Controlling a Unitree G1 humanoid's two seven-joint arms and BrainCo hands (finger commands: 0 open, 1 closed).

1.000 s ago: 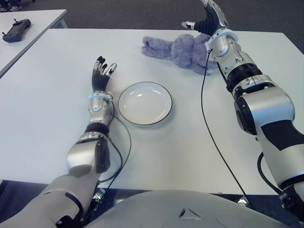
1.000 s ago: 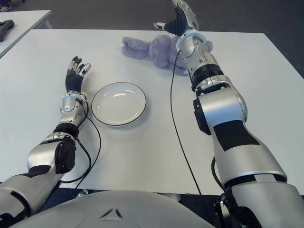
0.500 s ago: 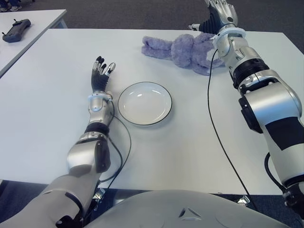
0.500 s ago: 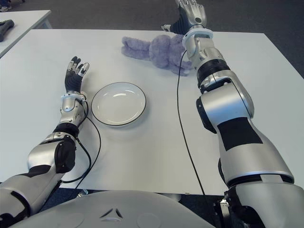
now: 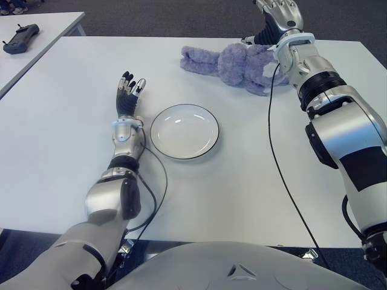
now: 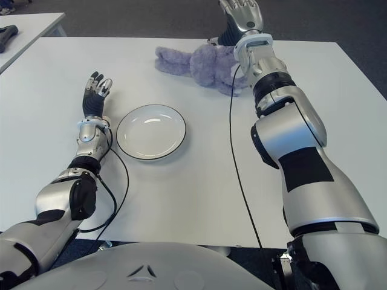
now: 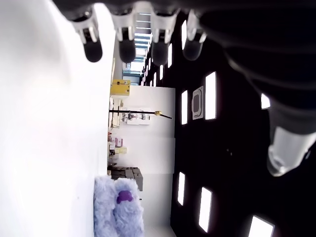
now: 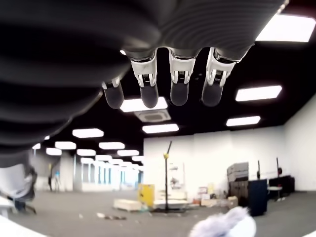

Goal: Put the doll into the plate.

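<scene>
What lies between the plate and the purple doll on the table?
Only bare white table lies between the plate and the doll; both eye views show it.

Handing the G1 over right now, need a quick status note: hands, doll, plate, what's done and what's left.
Right hand: open, holding nothing, raised at the table's far edge just beyond the doll's right end.
Left hand: open and idle, to the left of the plate.
Doll: purple plush, lying on the white table at the far side, beyond and to the right of the plate; not grasped.
Plate: white with a dark rim, holds nothing, near the table's middle.
Done: right arm is at the doll.
Left: grasp the doll, carry it to the plate, release it there.
</scene>
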